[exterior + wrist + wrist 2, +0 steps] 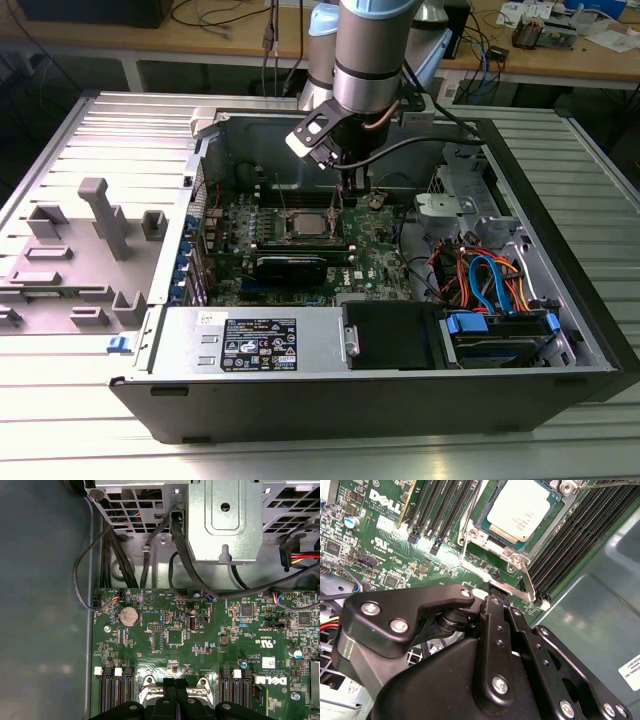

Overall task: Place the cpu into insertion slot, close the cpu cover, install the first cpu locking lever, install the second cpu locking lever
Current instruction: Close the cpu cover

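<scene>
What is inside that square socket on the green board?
The silver-topped cpu lies in the insertion slot, framed by the cpu cover. Whatever lies beneath it is covered.

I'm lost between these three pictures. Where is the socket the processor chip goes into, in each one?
Exterior view: the insertion slot sits midway on the green motherboard, below the arm, cpu in it.
Second wrist view: its silvery rim surrounds the cpu.
First wrist view: a rim corner shows between two banks of memory slots.
Shared landmark: those black memory slots flanking it.
</scene>
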Robot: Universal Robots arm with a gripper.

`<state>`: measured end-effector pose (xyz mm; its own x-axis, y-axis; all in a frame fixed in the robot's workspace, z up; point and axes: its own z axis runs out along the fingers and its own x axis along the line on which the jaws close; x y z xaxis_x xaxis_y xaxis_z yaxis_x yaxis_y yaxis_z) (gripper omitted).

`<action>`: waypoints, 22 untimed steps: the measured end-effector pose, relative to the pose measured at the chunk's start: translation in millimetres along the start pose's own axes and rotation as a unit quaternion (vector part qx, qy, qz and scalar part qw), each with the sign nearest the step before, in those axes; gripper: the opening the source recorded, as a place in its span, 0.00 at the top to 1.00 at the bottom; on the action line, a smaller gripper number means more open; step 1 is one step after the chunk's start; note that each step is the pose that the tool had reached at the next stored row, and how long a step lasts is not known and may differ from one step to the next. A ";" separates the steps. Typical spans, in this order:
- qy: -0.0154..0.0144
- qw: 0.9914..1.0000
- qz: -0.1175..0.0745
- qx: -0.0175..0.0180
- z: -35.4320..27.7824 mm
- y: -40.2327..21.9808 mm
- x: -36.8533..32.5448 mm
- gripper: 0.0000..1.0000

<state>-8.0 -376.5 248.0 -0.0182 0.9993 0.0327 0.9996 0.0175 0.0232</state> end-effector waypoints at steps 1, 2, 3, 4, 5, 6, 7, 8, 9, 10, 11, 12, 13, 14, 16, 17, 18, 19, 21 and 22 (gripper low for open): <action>0.000 1.000 0.000 0.000 0.0 -0.2 0.0 0.89; 0.000 1.000 0.000 0.000 0.1 -0.6 0.0 0.89; 0.000 1.000 0.000 0.000 0.5 -4.2 0.1 0.89; 0.000 1.000 0.000 0.000 1.2 -7.4 0.1 0.89; 0.000 1.000 -0.001 0.000 2.2 -9.3 0.1 0.89; 0.001 1.000 -0.004 0.000 3.5 -13.0 0.2 0.89; 0.001 1.000 -0.004 0.000 4.2 -14.5 0.1 0.89; 0.001 1.000 -0.005 0.000 5.0 -15.8 0.1 0.89; 0.001 1.000 -0.006 0.000 6.1 -17.5 0.1 0.89; 0.001 1.000 -0.007 0.000 7.2 -19.2 0.1 0.89; 0.001 1.000 -0.008 0.000 8.0 -20.2 0.1 0.89; 0.001 1.000 -0.009 0.000 9.0 -21.5 0.1 0.89; 0.002 1.000 -0.009 0.000 9.8 -22.3 0.1 0.89; 0.002 1.000 -0.010 0.000 10.5 -22.7 0.0 0.89; 0.003 1.000 -0.011 0.000 12.4 -23.8 -0.1 0.89; 0.004 1.000 -0.012 0.000 14.2 -25.6 -0.1 0.89; 0.004 1.000 -0.013 0.000 15.4 -26.6 -0.1 0.89; 0.004 1.000 -0.014 0.000 16.5 -27.7 -0.1 0.89; 0.004 1.000 -0.015 0.001 19.0 -31.3 -0.2 0.89; 0.004 1.000 -0.016 0.001 19.3 -32.5 -0.2 0.89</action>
<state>-40.0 -376.6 228.0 -0.0500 0.9980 0.0395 0.9985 0.0491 0.0231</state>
